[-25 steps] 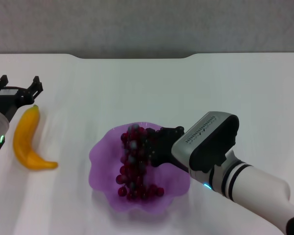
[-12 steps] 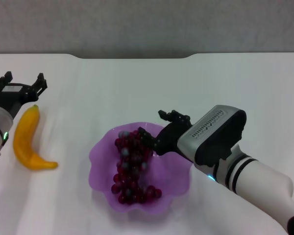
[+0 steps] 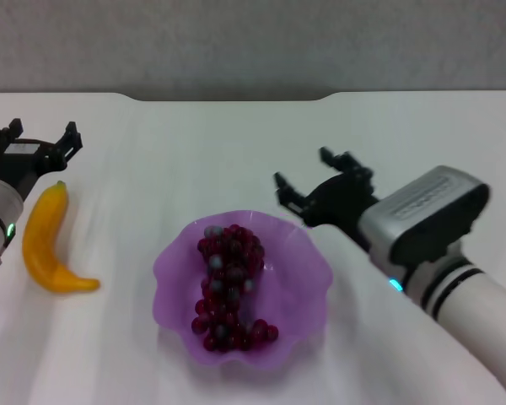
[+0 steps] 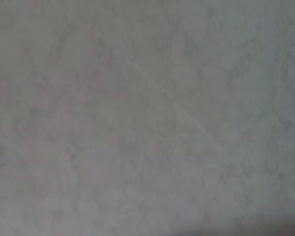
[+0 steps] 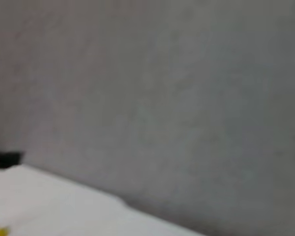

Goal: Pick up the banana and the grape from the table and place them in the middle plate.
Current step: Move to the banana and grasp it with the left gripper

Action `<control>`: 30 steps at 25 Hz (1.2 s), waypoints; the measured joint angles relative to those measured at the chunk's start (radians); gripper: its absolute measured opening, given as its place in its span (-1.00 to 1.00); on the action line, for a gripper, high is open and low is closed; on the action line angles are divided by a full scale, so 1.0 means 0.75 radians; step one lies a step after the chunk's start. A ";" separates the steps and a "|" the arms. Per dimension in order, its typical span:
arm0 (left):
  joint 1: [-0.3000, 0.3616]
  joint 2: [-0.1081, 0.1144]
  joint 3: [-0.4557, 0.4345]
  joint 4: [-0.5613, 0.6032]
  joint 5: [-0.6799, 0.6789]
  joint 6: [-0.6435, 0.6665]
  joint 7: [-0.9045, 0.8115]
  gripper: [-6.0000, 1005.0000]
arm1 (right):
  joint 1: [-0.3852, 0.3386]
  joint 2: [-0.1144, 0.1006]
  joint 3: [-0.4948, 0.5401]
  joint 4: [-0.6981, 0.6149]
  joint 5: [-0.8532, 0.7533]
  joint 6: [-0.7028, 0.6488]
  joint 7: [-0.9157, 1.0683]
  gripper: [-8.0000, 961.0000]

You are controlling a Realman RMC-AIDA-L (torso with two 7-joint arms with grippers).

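Grape (image 3: 228,283) in plate (image 3: 308,278). Right end effector (image 3: 314,179) released, above far rim. Left end effector (image 3: 40,143) released, beyond banana (image 3: 44,240).

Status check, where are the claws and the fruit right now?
Right claw open, empty, past the middle plate. Grape in plate. Left claw open beyond the banana, which lies on the table. Nothing blocking.
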 joint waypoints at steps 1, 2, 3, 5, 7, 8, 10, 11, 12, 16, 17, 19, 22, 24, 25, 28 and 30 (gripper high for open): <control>0.001 0.000 0.000 0.000 0.001 0.000 0.000 0.75 | -0.020 0.000 0.034 0.029 0.000 -0.062 0.023 0.68; 0.001 0.000 0.000 0.000 0.001 0.000 0.000 0.75 | -0.020 0.000 0.034 0.029 0.000 -0.062 0.023 0.68; 0.002 0.000 0.000 0.000 0.001 0.000 0.000 0.75 | -0.032 -0.001 0.058 0.039 0.000 -0.091 0.032 0.68; 0.006 0.001 0.000 0.000 0.001 0.000 0.000 0.76 | -0.052 -0.002 0.104 0.047 0.000 -0.129 0.046 0.68; 0.010 0.001 0.000 -0.001 0.001 0.000 0.000 0.76 | -0.069 -0.004 0.148 0.059 0.000 -0.172 0.060 0.68; 0.012 0.001 0.000 -0.001 0.001 0.000 0.000 0.76 | -0.078 -0.004 0.168 0.068 0.000 -0.198 0.066 0.68; 0.017 0.001 0.000 -0.002 0.001 0.000 0.000 0.76 | -0.098 -0.004 0.201 0.082 0.000 -0.254 0.071 0.68; 0.018 0.001 0.000 -0.002 0.000 0.000 0.000 0.76 | -0.109 -0.004 0.220 0.090 0.000 -0.288 0.071 0.68; 0.018 0.001 0.000 -0.002 -0.001 0.001 0.000 0.76 | -0.118 -0.004 0.235 0.101 0.000 -0.320 0.073 0.68; 0.018 0.001 0.000 -0.003 -0.005 0.001 0.000 0.76 | -0.123 -0.004 0.263 0.173 0.000 -0.401 0.130 0.68; 0.018 0.001 0.000 -0.003 -0.005 0.001 0.000 0.76 | -0.114 -0.005 0.277 0.220 0.000 -0.408 0.195 0.68; 0.018 0.001 0.000 -0.003 -0.005 0.002 0.000 0.76 | -0.109 -0.005 0.288 0.243 0.000 -0.409 0.230 0.68; 0.018 0.001 0.000 -0.004 -0.007 0.006 0.000 0.76 | -0.105 -0.006 0.324 0.292 0.000 -0.412 0.339 0.68; 0.018 0.001 0.000 -0.006 -0.006 0.009 0.001 0.76 | -0.101 -0.007 0.347 0.324 0.000 -0.417 0.385 0.68; 0.018 0.001 0.000 -0.006 -0.006 0.009 0.004 0.76 | -0.097 -0.007 0.354 0.339 0.000 -0.419 0.394 0.68; 0.018 -0.001 0.000 -0.006 -0.002 0.003 0.015 0.76 | -0.083 -0.008 0.363 0.380 0.000 -0.420 0.402 0.68; 0.018 0.000 0.000 -0.005 -0.001 -0.003 0.014 0.76 | -0.082 -0.008 0.364 0.388 0.000 -0.420 0.402 0.68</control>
